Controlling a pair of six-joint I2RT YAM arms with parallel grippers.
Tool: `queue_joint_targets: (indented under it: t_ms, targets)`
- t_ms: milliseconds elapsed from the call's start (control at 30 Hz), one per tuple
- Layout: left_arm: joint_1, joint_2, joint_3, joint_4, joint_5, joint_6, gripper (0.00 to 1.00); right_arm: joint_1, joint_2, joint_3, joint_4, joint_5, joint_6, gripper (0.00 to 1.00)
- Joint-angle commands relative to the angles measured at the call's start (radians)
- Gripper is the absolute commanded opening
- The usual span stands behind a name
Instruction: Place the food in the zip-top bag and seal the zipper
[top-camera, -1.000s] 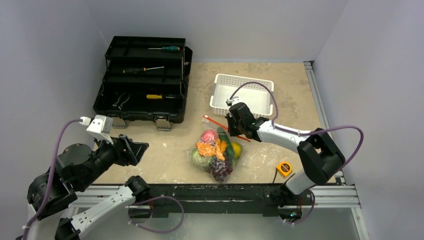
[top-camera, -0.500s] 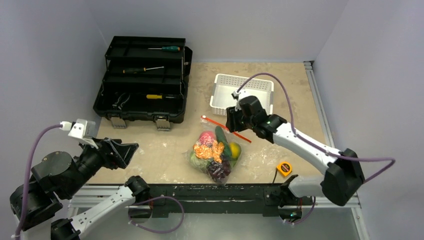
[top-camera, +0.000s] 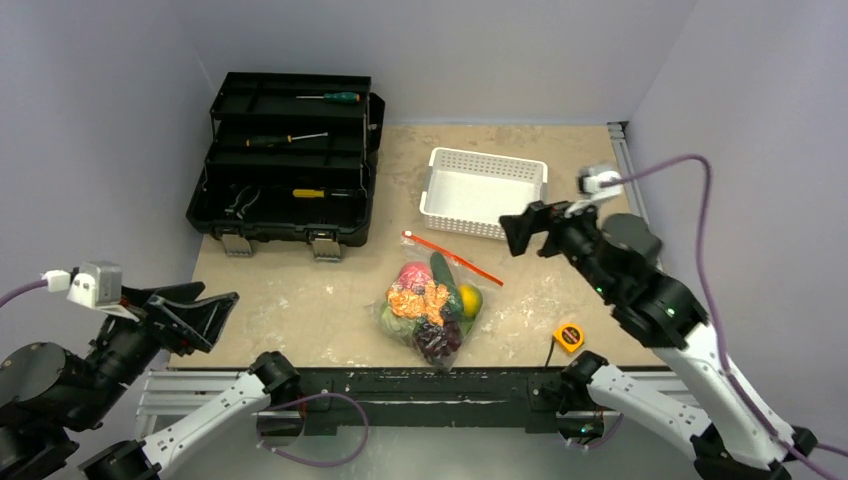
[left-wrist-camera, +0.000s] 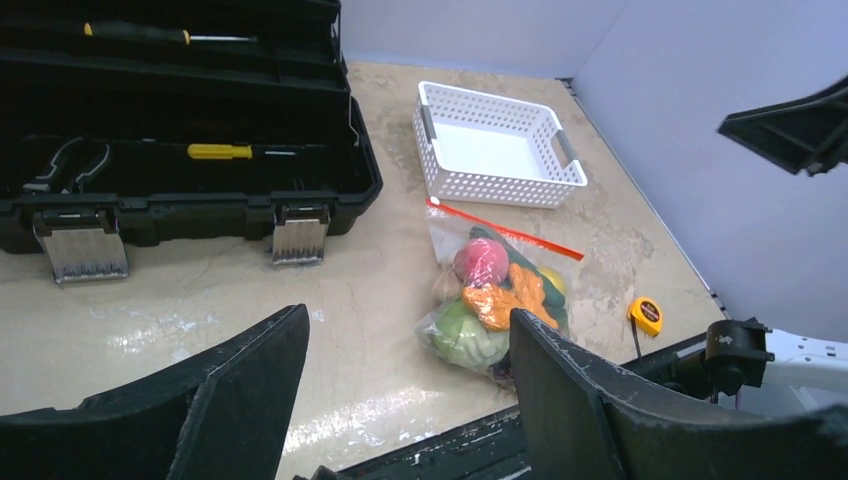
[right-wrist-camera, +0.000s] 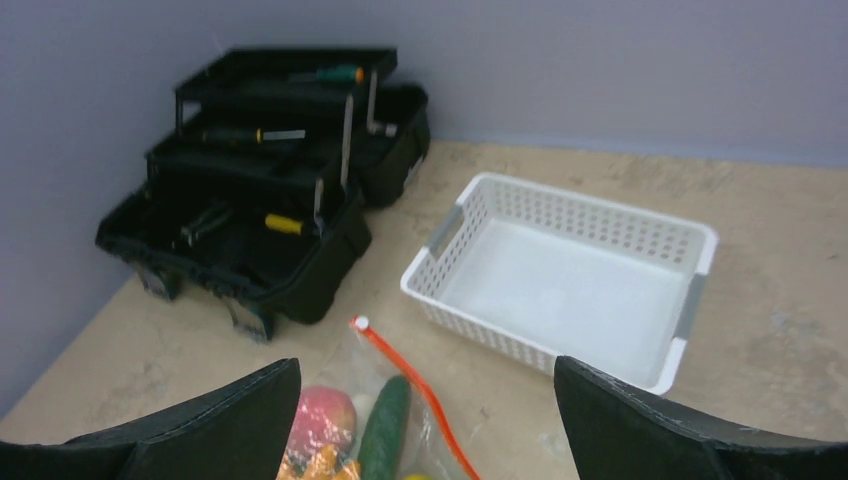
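Hovering at lower left of the top view, the left tool (top-camera: 212, 305) stands wide and empty. Black toolbox (top-camera: 285, 160) sits upper left on the desk (top-camera: 330, 290). Zip-top bag (top-camera: 432, 305) lies centre frame with the food (top-camera: 425, 298) inside and the orange-red zipper (top-camera: 455, 258) along its upper edge; whether it is sealed cannot be told. White basket (top-camera: 488, 157) sits just above. Right tool (top-camera: 510, 235), right of centre, gapes wide and empty, apart from the bag.
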Motion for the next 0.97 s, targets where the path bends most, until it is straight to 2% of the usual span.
queue_joint_targets:
  t_ms: [0,167,333,567,800,833,933]
  targets:
    - [-0.002,-0.02,0.04,0.04,-0.017,0.04,0.73,-0.004,-0.142,0.103,-0.064,0.194,-0.014,0.99]
    - [-0.003,-0.064,0.018,0.107,-0.012,0.058,0.73,-0.004,-0.268,0.129,-0.069,0.349,-0.011,0.99]
    - [-0.002,-0.11,-0.038,0.169,-0.022,0.05,0.74,-0.003,-0.343,0.147,-0.101,0.41,0.031,0.99]
    - [-0.002,-0.092,-0.078,0.197,-0.024,0.023,0.74,-0.003,-0.358,0.144,-0.122,0.431,0.037,0.99]
    - [-0.002,-0.049,-0.127,0.232,-0.046,0.011,0.74,-0.004,-0.373,0.123,-0.099,0.424,0.049,0.99]
    - [-0.002,-0.046,-0.134,0.24,-0.043,0.009,0.74,-0.003,-0.376,0.105,-0.063,0.418,0.013,0.99]
    - [-0.002,-0.038,-0.145,0.264,-0.04,0.01,0.74,-0.003,-0.345,0.124,-0.108,0.48,0.046,0.99]
